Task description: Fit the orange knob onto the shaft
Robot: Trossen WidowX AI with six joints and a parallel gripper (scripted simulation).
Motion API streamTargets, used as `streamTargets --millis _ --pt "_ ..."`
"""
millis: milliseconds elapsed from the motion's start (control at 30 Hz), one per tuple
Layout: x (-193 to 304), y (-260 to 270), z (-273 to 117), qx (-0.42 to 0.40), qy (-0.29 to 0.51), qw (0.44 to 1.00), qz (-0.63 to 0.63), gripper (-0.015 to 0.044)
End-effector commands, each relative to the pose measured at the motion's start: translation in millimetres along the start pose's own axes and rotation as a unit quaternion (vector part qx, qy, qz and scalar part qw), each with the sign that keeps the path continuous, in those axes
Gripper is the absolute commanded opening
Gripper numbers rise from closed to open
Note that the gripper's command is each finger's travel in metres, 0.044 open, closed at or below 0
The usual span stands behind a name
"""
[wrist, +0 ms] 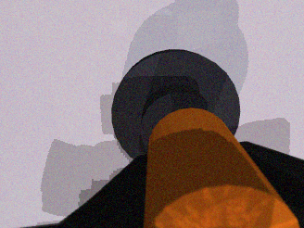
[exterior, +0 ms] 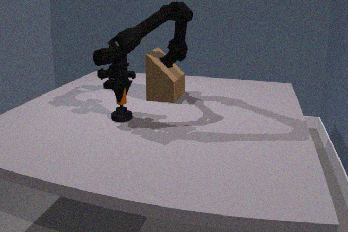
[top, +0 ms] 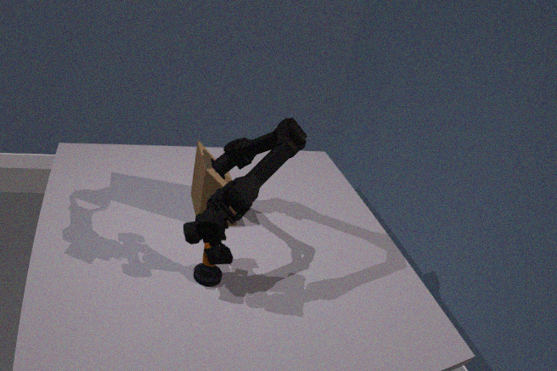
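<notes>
The orange knob (top: 207,259) (exterior: 122,99) (wrist: 185,153) is upright between the fingers of my gripper (exterior: 121,97), which is shut on it. The dark round pedestal (top: 207,278) (exterior: 121,116) (wrist: 130,107) stands on the table directly below the knob. In the exterior view a short piece of the dark shaft (exterior: 121,106) shows between the knob's lower end and the pedestal's raised middle, so the knob is not touching the pedestal. The knob's hole and the shaft's flat side are hidden. In the wrist view the knob covers the shaft.
A wooden block with a sloped top (top: 199,182) (exterior: 160,83) stands on the white table (top: 112,326) (exterior: 196,173) behind the pedestal, and the arm's base is on it. Shadows of the arm fall across the table around the pedestal.
</notes>
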State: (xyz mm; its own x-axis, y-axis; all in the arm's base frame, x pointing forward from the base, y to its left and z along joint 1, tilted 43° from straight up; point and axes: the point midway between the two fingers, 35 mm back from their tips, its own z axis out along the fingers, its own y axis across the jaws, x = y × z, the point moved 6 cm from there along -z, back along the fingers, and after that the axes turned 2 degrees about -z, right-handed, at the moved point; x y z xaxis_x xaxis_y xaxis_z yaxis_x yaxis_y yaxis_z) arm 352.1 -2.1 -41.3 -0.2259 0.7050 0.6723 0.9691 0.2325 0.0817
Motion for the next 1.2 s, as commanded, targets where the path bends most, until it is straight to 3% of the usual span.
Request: streamTargets --millis 0,867,1167 --pt "-0.4 3.0 -2.0 -0.004 0.0 1.0 0.006 0.0" --pt "-2.5 7.0 3.5 -0.004 0.0 1.0 -0.02 0.0" --pt "-2.5 7.0 3.8 -0.004 0.0 1.0 0.023 0.0"
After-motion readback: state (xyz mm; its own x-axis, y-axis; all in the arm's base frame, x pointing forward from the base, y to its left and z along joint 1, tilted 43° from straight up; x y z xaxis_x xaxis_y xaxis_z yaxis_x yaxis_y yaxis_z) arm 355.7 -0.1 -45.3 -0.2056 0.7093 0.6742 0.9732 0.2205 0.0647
